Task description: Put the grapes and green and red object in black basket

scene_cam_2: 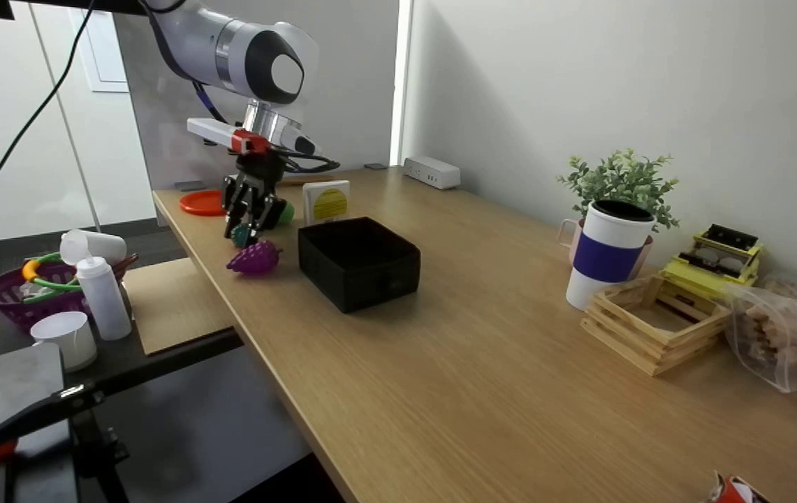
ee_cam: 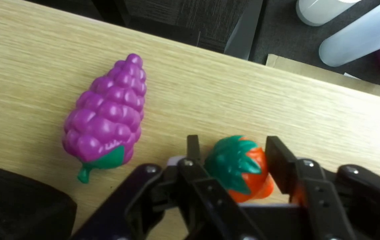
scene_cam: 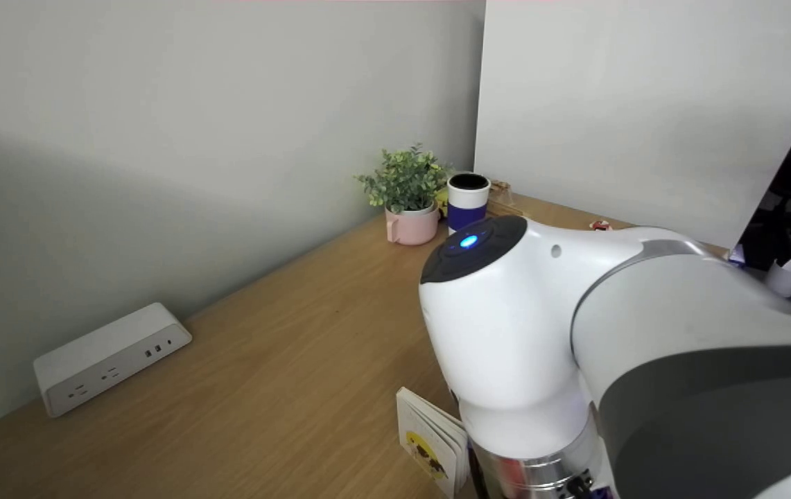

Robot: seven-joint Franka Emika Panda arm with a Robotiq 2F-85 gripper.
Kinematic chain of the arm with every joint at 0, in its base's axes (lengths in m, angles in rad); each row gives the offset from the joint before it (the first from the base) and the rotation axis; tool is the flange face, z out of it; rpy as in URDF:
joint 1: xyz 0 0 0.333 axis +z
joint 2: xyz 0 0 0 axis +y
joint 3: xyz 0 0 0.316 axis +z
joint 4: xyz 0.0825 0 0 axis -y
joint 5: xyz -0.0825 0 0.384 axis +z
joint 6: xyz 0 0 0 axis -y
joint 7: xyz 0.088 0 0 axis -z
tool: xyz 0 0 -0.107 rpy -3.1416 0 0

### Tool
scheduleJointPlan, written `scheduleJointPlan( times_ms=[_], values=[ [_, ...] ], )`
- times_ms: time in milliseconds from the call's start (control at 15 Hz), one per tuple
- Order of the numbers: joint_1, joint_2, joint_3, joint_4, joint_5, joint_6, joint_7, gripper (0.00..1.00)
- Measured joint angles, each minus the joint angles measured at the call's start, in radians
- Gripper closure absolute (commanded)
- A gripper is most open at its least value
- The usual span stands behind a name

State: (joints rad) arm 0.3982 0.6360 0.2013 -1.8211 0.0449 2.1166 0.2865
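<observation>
2 jaws straddle 1 grn/red obj (ee_cam: 236, 166) nr grapes (ee_cam: 110, 113).

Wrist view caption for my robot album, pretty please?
The open gripper frames the green and red object, with purple grapes lying nearby on the table.

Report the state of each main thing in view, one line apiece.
Matte black square basket: upright, open-topped, nothing visible inside.
Black robotic gripper: open.
Round green-and-red toy: between the gripper's fingers, outside the basket.
Purple grape-bunch toy: lying on the wooden table, outside the basket.
White-and-yellow board book: standing upright, leaves slightly spread.
White tumbler with blue band: upright.
Blue light on the white arm: lit.
</observation>
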Motion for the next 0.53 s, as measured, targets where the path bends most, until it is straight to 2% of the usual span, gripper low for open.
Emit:
scheduleJointPlan(
  times_ms=[67,133,400,533],
  values=[
    [0.000,0.000,0.000,0.000,0.000,0.000,-0.001,0.76],
    [0.000,0.000,0.000,0.000,0.000,0.001,-0.001,0.72],
    [0.000,-0.001,0.000,0.000,0.000,0.001,-0.001,0.84],
    [0.000,-0.001,0.000,0.000,0.000,0.001,-0.001,0.85]
  ],
)
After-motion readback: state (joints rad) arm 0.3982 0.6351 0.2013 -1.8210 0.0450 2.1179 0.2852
